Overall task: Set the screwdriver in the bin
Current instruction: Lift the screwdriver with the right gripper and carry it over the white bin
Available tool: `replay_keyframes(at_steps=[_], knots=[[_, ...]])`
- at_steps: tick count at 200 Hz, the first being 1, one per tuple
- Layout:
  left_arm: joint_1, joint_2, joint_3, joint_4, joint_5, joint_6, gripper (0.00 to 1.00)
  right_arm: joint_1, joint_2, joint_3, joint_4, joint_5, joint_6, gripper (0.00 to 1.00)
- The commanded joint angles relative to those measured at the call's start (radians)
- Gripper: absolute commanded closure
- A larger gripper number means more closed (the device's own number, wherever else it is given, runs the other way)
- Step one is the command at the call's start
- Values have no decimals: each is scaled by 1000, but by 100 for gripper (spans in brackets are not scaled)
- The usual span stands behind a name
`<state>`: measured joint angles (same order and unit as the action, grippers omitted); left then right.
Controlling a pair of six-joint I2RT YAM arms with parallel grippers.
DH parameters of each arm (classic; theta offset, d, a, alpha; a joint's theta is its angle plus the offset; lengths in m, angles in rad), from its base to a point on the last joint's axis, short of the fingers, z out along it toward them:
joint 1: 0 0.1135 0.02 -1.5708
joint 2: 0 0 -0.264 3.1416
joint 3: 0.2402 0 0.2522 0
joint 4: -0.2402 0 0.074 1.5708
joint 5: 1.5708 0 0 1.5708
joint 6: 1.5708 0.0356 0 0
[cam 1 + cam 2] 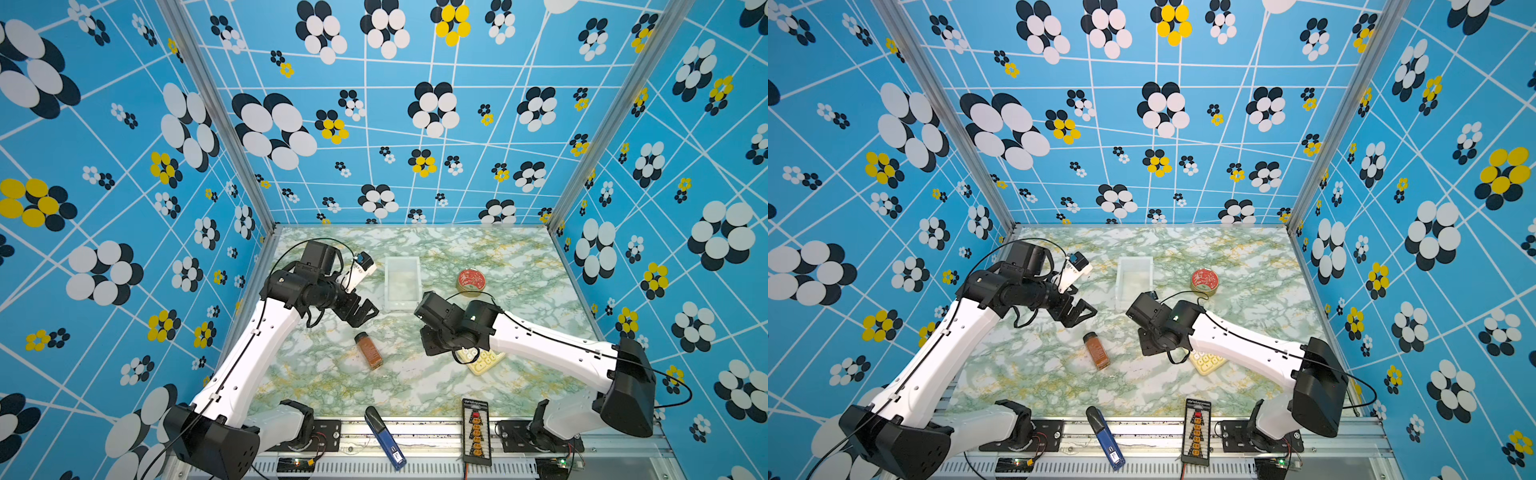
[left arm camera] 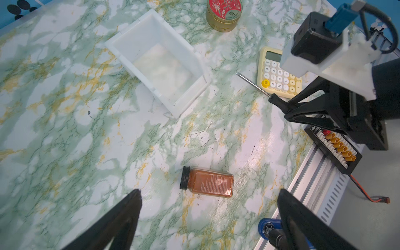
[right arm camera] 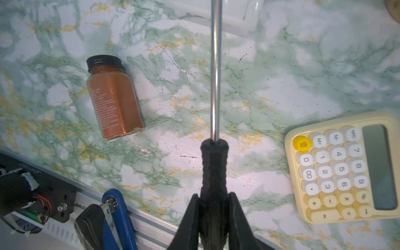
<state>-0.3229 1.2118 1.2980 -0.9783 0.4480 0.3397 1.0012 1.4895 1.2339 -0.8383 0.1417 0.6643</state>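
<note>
at the near edge, around 6 o'clock on the marble table (image 1: 316, 374), a blue-and-black pen-like device (image 1: 384, 436) lies across the rail. a black connector board (image 1: 476, 432) lies well apart at its 3 o'clock. farther in, a spice jar (image 1: 368, 350) of orange powder lies on its side, black cap toward about 11 o'clock. at the jar's 3 o'clock a yellow calculator (image 1: 488, 362) sits partly under the right arm. between jar and calculator the right gripper (image 3: 213, 201) is clamped on the black handle of the screwdriver (image 3: 214, 160), a finger pressed against each side. the thin metal shaft points toward about 11 o'clock, at the bin (image 1: 390, 291). the screwdriver is outside the bin; in the left wrist view its shaft passes just beside the calculator's corner. in both top views the wrist hides the tool and the fingers. the left gripper (image 1: 362, 312) hangs at the jar's 12 o'clock, fingers spread apart above the table. the bin, white and translucent, stands at about 2 o'clock from that gripper. near the bin, at its 3 o'clock, stands a round red-lidded tin (image 1: 471, 281).
</note>
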Motion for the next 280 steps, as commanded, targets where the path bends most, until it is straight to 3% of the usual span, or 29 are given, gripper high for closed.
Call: replay_keyframes(at_steps=[1, 67, 143, 200, 280], knots=[[-6, -55, -9, -47, 11, 35, 1, -46, 18, 43, -44, 10, -56, 82], [1, -137, -111, -96, 63, 116, 1, -183, 221, 295, -18, -46, -195, 82], [30, -153, -107, -81, 53, 111, 1, -245, 636, 707, -105, -88, -267, 82], [28, -149, -102, -80, 66, 108, 1, -271, 854, 941, -186, -109, -290, 82], [29, -123, -89, -69, 75, 96, 1, -291, 953, 1010, -207, -114, -302, 80]])
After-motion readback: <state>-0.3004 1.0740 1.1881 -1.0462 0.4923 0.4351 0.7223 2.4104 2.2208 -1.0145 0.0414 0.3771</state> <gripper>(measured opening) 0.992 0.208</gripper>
